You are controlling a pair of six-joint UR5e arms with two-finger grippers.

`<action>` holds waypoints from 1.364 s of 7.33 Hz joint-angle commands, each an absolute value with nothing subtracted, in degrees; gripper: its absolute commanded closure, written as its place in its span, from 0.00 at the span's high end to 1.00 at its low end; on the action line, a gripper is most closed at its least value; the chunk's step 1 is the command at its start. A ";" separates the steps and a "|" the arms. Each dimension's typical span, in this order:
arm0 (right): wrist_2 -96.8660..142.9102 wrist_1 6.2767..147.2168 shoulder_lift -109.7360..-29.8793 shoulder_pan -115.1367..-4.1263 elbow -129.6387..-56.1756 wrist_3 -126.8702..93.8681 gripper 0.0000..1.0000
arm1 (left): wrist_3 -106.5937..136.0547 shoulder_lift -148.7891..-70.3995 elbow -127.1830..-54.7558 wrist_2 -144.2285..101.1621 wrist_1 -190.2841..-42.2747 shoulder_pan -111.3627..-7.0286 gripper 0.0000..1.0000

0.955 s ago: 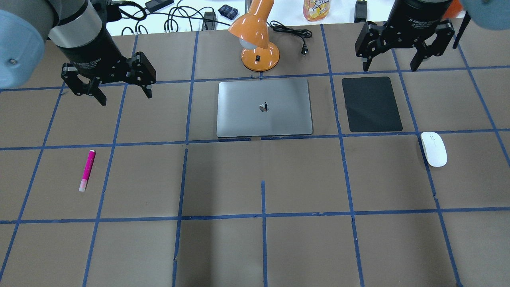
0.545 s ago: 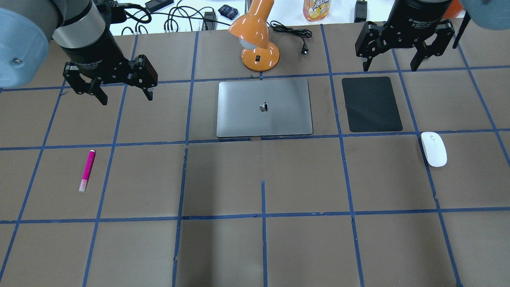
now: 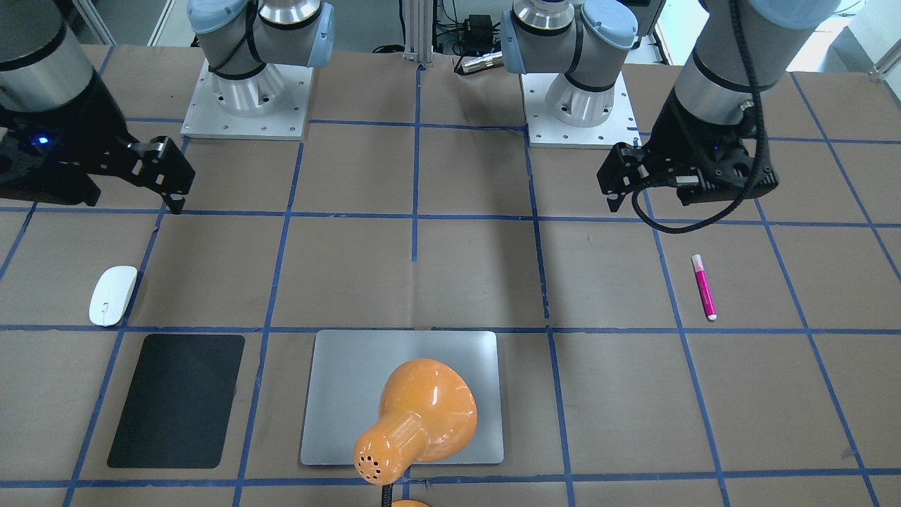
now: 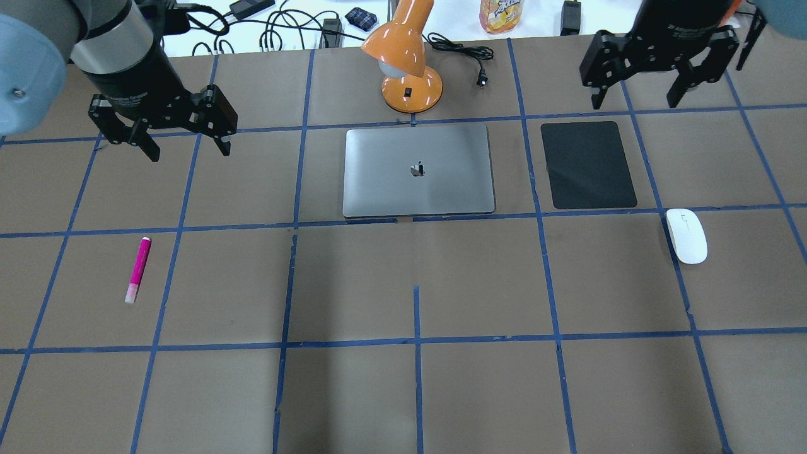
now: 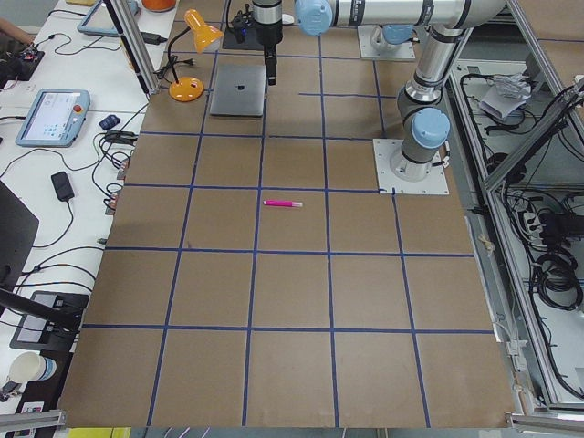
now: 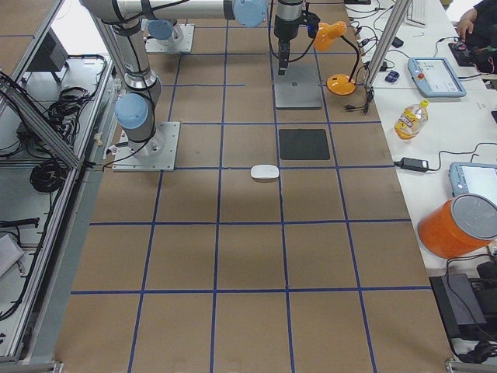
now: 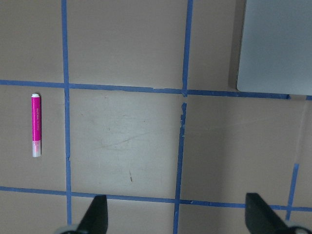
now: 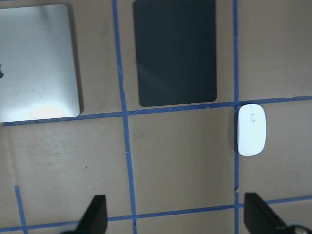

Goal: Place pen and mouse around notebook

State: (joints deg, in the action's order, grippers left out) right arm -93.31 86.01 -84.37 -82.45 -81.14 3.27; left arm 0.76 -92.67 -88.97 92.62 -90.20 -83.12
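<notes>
The magenta pen point(image 4: 137, 270) lies flat on the brown table at the left, also seen as the pen point(image 7: 36, 125) in the left wrist view. My left gripper point(image 4: 189, 151) hangs open and empty above the table, behind the pen and left of the notebook. The silver notebook point(image 4: 418, 170) lies closed at centre back. At the right, the white mouse point(image 4: 686, 235) sits just in front of the black mat's right corner; the right wrist view shows the mouse point(image 8: 251, 129) too. My right gripper point(image 4: 634, 104) is open and empty, high behind the mat.
An orange desk lamp point(image 4: 410, 69) stands right behind the notebook, its shade overhanging it in the front view. A black mat point(image 4: 589, 165) lies right of the notebook. Cables, a juice bottle point(image 4: 501, 14) and chargers sit on the white bench beyond the table's far edge.
My left gripper has drifted slightly to the left. My right gripper has moved right and farther back. Pen, mouse and notebook have not moved.
</notes>
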 commanded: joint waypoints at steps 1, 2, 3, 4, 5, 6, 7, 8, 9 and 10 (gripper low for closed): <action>-93.87 83.77 -84.55 -70.46 -81.82 18.09 1.00 | -6.18 -94.91 -92.44 88.63 -89.65 -70.28 1.00; -94.04 84.63 -84.03 -66.05 -82.52 22.37 1.00 | -15.20 -96.14 -95.68 88.33 -86.60 -65.35 1.00; -94.04 89.42 -82.46 -62.44 -85.14 26.24 1.00 | -23.82 -97.72 -100.24 88.59 -80.48 -61.39 1.00; -93.96 94.34 -80.70 -60.05 -88.73 26.54 1.00 | -28.08 -98.69 -105.16 88.68 -78.07 -57.08 1.00; -93.78 98.31 -79.12 -59.94 -92.51 26.54 1.00 | -34.30 -100.01 -108.34 88.94 -71.43 -54.95 1.00; -93.61 102.96 -78.14 -60.03 -95.94 26.63 1.00 | -38.19 -102.46 -110.63 89.29 -63.97 -54.41 1.00; -93.34 106.40 -76.66 -60.46 -98.85 26.63 1.00 | -38.49 -105.70 -113.61 90.78 -56.07 -54.40 1.00; -93.34 110.44 -74.64 -60.56 -100.70 26.63 1.00 | -38.58 -107.04 -116.34 90.88 -51.46 -54.40 1.00; -93.51 113.09 -71.49 -60.64 -101.24 26.63 1.00 | -38.85 -107.31 -117.85 90.97 -47.85 -54.40 1.00; -93.08 113.29 -69.11 -61.17 -101.68 25.67 1.00 | -38.93 -107.49 -118.73 90.79 -47.55 -54.40 1.00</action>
